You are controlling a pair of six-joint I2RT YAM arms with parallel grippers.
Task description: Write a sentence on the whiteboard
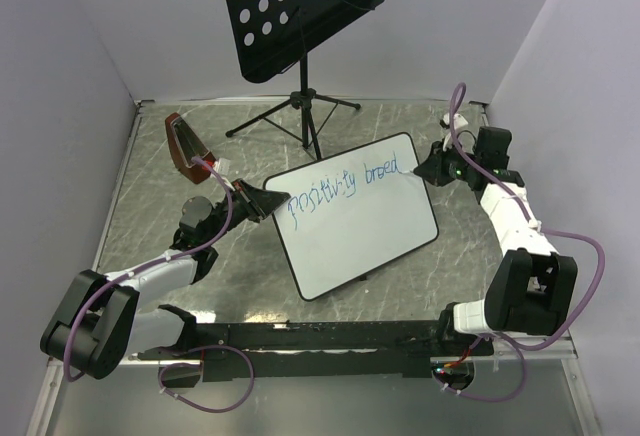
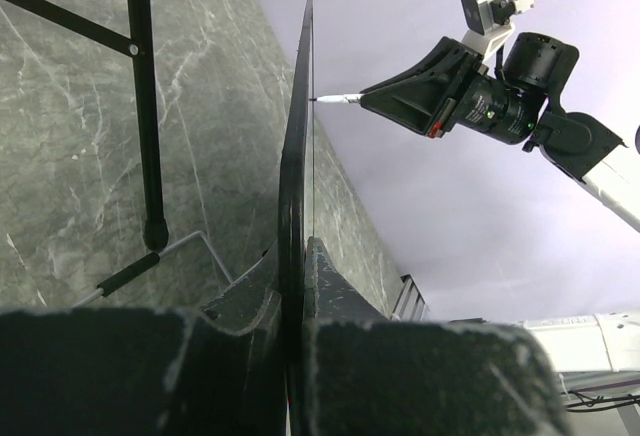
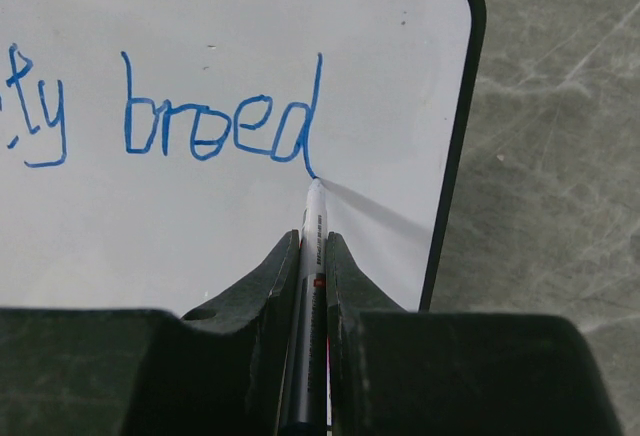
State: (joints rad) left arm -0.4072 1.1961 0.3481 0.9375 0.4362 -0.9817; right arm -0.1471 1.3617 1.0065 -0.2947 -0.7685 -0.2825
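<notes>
I see the whole whiteboard [image 1: 360,221] from the top camera, which looks down from above its near side, rather far. The left wrist camera sits close at the board's left edge and looks along it, edge-on, toward the right gripper [image 2: 372,96]. The right wrist camera faces the white surface from very near at its right end; both wrist views share the marker [image 3: 313,226] tip on the board.

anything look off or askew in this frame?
Nothing damaged or spilled. The whiteboard sits skewed to the table edges, clamped at one edge by the left gripper, so the sentence runs slanted, with wobbly letters. The music stand behind it stands unused. The right gripper holds the marker tip against the board.
</notes>
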